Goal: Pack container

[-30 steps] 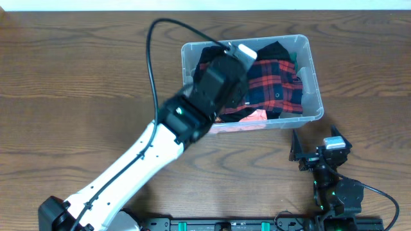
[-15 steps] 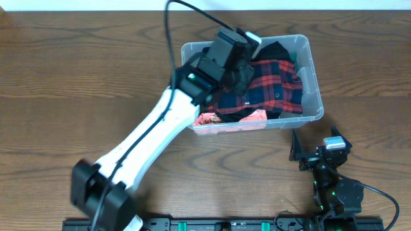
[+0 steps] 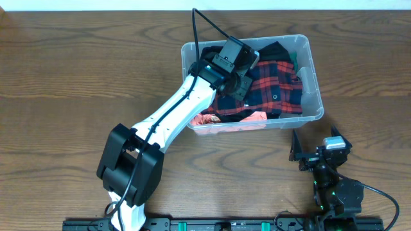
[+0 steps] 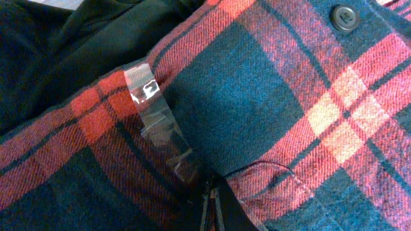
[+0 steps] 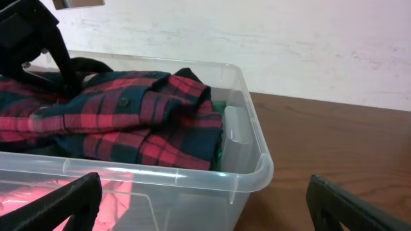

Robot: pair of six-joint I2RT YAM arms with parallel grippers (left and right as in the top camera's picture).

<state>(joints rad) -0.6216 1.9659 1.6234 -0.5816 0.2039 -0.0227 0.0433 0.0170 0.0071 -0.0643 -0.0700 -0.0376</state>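
The container (image 3: 316, 77) is being kept at approx. 1 o'clock on the table (image 3: 77, 77), w/ the left claw (image 3: 241, 82) being pushed into the plaid shirt (image 3: 277, 86) inside; its tips are being hidden by a fold, but it's being kept shut. The right claw (image 5: 205, 204) is being held wide open & empty at 5 o'clock. Risk: if fabric is being snagged, the shirt could be dragged over the rim on lift-out.

No words or numbers to read right now. A clear strip of tape (image 4: 159, 125) lies on the plaid shirt (image 4: 302, 122), carrying small white marks too broken to make out.
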